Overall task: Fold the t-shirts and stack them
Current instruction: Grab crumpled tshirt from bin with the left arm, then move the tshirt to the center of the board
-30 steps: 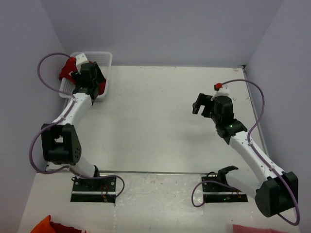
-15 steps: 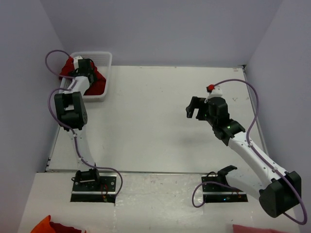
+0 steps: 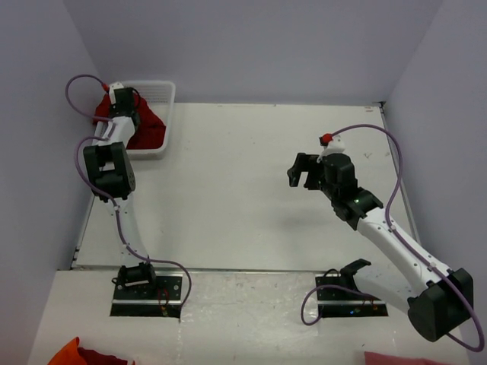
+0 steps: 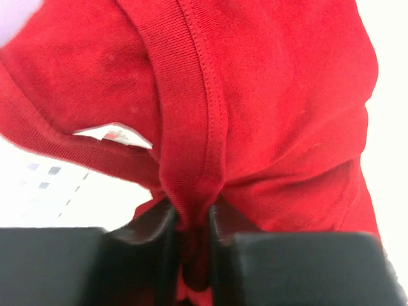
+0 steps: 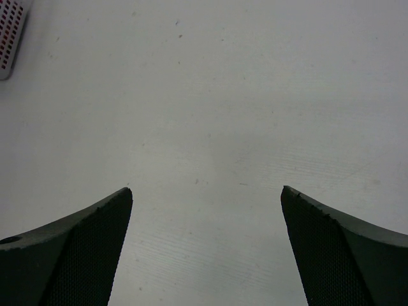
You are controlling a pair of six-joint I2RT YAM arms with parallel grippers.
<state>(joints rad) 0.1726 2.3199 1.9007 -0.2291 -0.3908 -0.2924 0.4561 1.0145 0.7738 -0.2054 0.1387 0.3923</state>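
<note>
A dark red t-shirt (image 3: 150, 129) lies bunched in the white mesh basket (image 3: 166, 90) at the table's far left corner. My left gripper (image 3: 124, 112) reaches down into the basket. In the left wrist view the left gripper (image 4: 191, 220) is shut on a fold of the t-shirt (image 4: 274, 95) just below the collar seam, with cloth squeezed between the black fingers (image 4: 150, 223). A small white neck label (image 4: 115, 134) shows left of the seam. My right gripper (image 3: 303, 170) hovers over the right middle of the table, and in its wrist view the right gripper (image 5: 207, 194) is open over bare table with nothing between its fingers.
The basket's corner (image 5: 9, 35) shows at the top left of the right wrist view. Purple walls close in behind and at both sides of the white table (image 3: 243, 190). Red-orange cloth (image 3: 76, 353) and a pink scrap (image 3: 396, 357) lie below the near edge.
My left arm stretched further into the basket and its jaws closed on the t-shirt. The right gripper drifted a little left, still open.
</note>
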